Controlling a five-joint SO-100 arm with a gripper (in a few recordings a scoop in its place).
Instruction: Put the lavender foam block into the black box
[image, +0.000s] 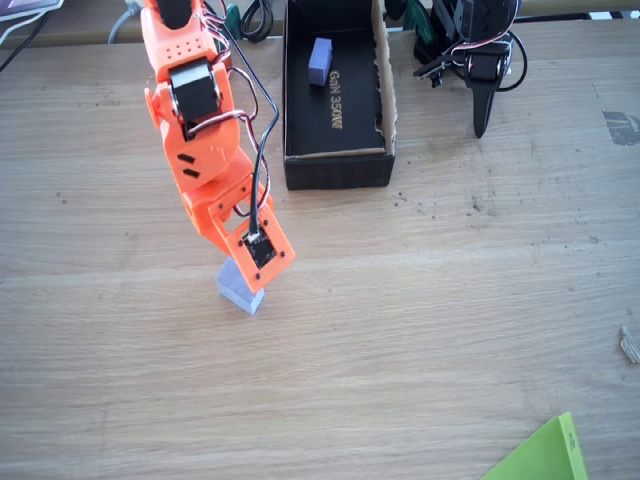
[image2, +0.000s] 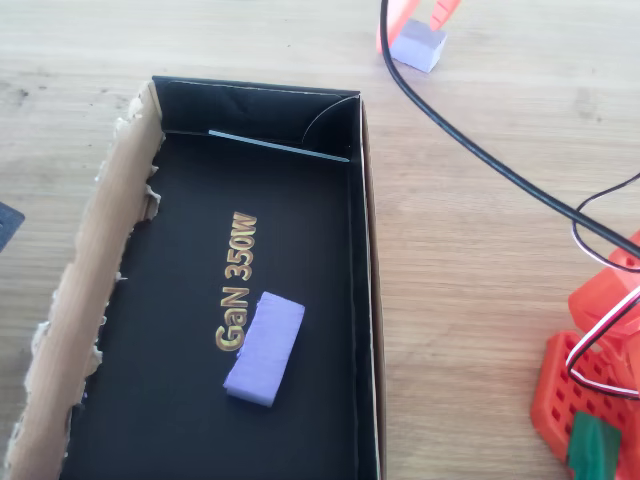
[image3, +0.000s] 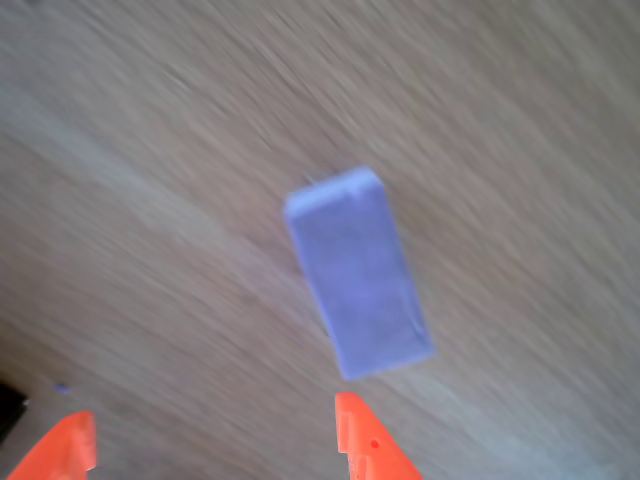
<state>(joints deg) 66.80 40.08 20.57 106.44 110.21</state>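
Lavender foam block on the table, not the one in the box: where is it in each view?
Fixed view: lavender foam block left of centre on the wooden table, partly under the orange gripper.
Overhead view: top edge, right of centre, between the orange fingertips.
Wrist view: centre, tilted, just beyond the open fingertips.
Shared landmark: the orange gripper; the black box with the periwinkle block links the fixed and overhead views.

Wooden table (image: 450, 300) is carrying a few dark specks near centre-right in fixed view. Deeper periwinkle block (image2: 265, 347) is lying flat by gold lettering, overhead view. Green sheet corner (image: 545, 455) is poking in at approx 5 o'clock, small grey scrap (image: 630, 343) sitting at 3 o'clock edge.
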